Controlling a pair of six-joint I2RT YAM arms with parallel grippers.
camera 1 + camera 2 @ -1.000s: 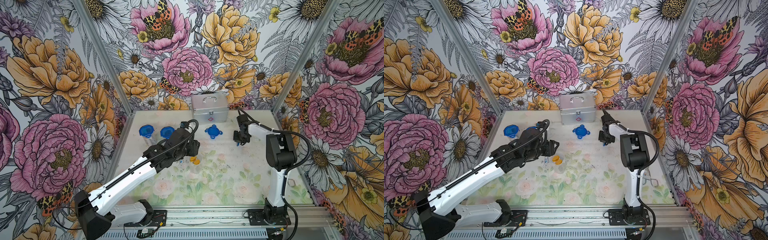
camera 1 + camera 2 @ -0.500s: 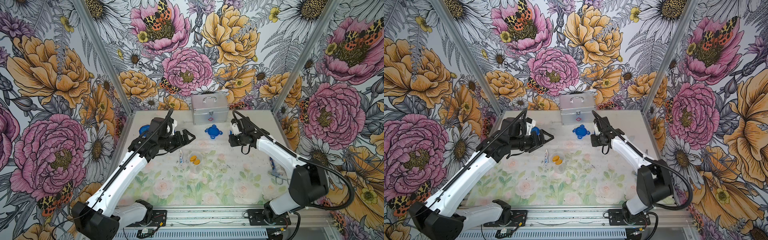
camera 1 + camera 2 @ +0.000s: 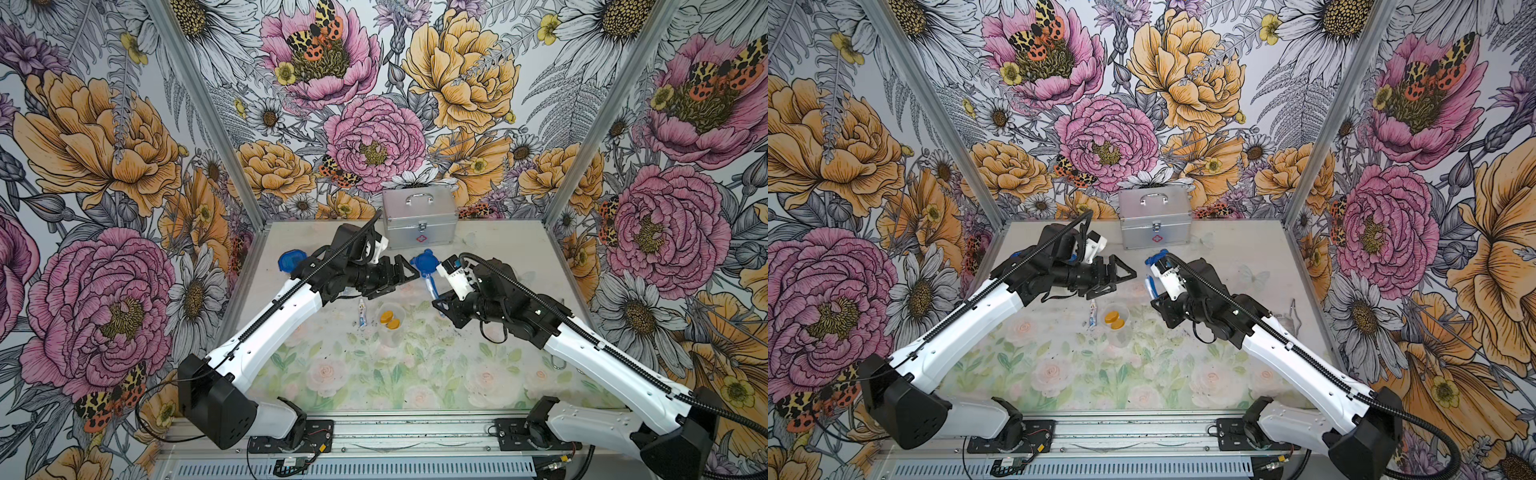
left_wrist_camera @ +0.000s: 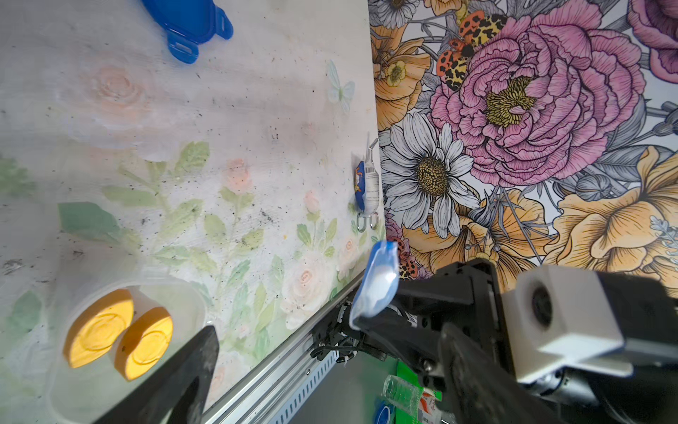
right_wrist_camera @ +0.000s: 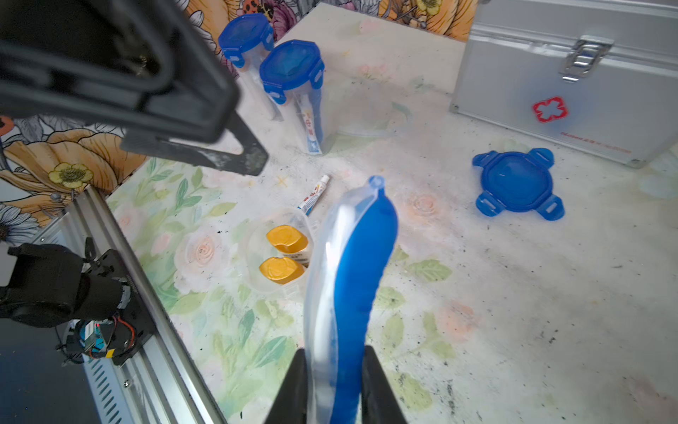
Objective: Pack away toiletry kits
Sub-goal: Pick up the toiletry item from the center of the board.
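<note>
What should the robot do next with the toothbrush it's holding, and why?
Probably pass the toothbrush to the open left gripper. The right fingers pinch it above the table, while the cup holds only two yellow-capped bottles and a blue lid lies apart.

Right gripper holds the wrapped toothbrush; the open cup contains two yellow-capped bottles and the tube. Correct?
No. The tube lies on the table beside the open cup, not in it, as the right wrist view shows. The cup contains the two yellow-capped bottles, and the right gripper holds the wrapped toothbrush.
</note>
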